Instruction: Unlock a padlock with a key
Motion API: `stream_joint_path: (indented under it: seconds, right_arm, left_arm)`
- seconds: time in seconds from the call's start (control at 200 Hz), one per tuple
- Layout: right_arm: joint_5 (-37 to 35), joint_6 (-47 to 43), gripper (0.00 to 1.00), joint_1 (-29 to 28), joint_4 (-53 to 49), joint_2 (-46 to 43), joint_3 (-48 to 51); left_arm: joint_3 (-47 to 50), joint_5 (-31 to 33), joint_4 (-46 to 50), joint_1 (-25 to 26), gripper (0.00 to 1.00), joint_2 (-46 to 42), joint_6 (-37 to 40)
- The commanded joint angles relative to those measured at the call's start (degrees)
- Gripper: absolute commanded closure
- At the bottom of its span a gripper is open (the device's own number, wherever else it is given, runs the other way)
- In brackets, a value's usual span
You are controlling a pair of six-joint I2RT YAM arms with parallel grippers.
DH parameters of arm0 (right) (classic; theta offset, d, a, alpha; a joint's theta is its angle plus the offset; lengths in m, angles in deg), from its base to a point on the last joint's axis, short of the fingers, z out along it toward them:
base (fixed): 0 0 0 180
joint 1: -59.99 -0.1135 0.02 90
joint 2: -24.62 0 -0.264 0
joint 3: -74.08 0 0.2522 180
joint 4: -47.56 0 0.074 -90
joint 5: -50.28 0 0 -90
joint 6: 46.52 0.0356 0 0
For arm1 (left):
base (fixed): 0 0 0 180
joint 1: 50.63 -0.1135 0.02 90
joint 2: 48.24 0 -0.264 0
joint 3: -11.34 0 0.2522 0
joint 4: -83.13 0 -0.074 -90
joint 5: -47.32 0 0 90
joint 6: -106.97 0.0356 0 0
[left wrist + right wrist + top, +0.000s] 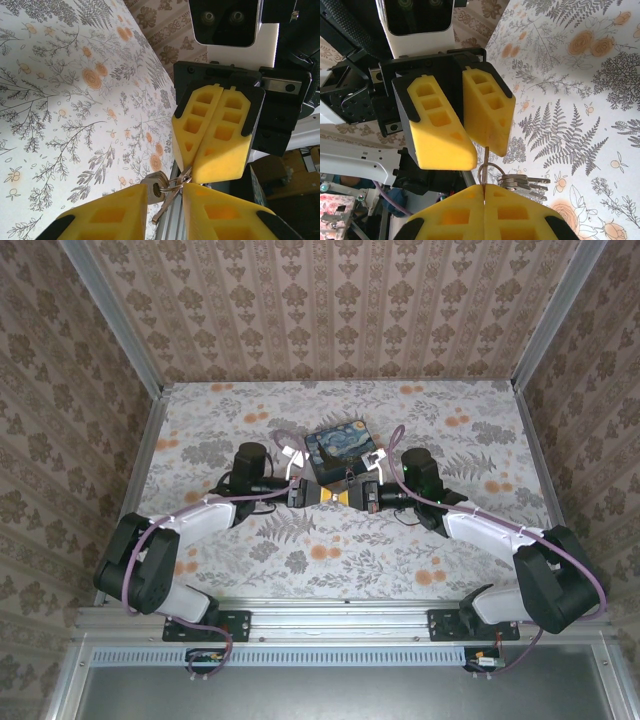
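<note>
Keys: small silvery stack of key heads on a ring, touching 1 fingertip of the left hand [165, 199].
Location: held up off the counter [450, 540], between the 2 hands, just in front of the near corner of the blue box [338, 448].
Right hand [484, 186]: clenched on a thin metal strip seen edge-on, judged to be the key [484, 156]. A wire ring [488, 173] hangs just beyond its fingertips.
Left hand: fingers part-way apart with a clear gap between them; whether they pinch the key heads, cannot tell.
Step in hand: judged to be passing the keys from the right hand to the left.
Technique: grip the lock body firm and square before any push. Keep the blade in line with the hole, advance slowly, and turn only once it is fully seated. Keep the loose keys [522, 182] out of the way.
Risk: the dangling ring could snag a fingertip, and a thin blade may twist in the grip.
Count: 2 hands; 1 blue box; 1 stack of key heads; 1 gripped key; at least 2 loose key blades, exact number unclear; 1 ring in the right wrist view.
</note>
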Motion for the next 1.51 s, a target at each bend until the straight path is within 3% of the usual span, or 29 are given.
stream_joint_path:
  seconds: [0.0,0.255,0.73,0.805,0.845,0.92,1.01,1.17,1.29,1.5]
  right_arm:
    - [-1.3,0.7,0.98,0.4,2.3,0.4,-1.2]
    - [-1.7,1.5,0.98,1.1,3.5,0.7,-0.6]
    - [-0.4,1.3,0.98,1.0,3.4,1.1,-0.2]
    - [-0.4,0.8,0.94,1.0,2.9,1.1,-0.3]
    - [-0.8,0.2,0.85,1.1,2.0,1.0,-0.4]
    - [-2.9,-2.1,0.74,1.8,-2.8,0.1,-0.7]
    - [-6.7,-4.5,0.61,3.5,-8.4,-1.8,-0.6]
    - [-11.4,-6.2,0.58,3.9,-13.2,-2.9,-1.7]
    - [-12.0,-5.9,0.57,3.0,-12.2,-2.0,-1.7]
    - [-14.7,-6.2,0.57,2.4,-13.8,-0.4,-2.1]
  left_arm:
    - [0.2,-2.1,-1.0,0.8,0.75,-1.8,-0.4]
    - [0.6,-1.8,-1.0,1.0,0.74,-1.9,-0.6]
    - [0.4,-2.0,-0.6,1.4,0.93,-1.9,0.2]
    - [0.2,-1.8,-0.1,1.5,1.00,-1.9,0.4]
    - [-0.1,-1.3,1.0,1.6,1.00,-2.0,0.8]
    - [-1.7,-0.1,6.6,1.7,1.00,-2.3,3.0]
    - [-5.3,3.1,19.7,2.4,1.00,-2.4,8.4]
    - [-10.5,5.0,37.5,4.9,1.00,1.5,12.6]
    - [-18.0,8.3,56.5,9.9,1.00,7.4,21.0]
    - [-24.9,12.4,70.1,12.4,1.00,15.2,26.9]
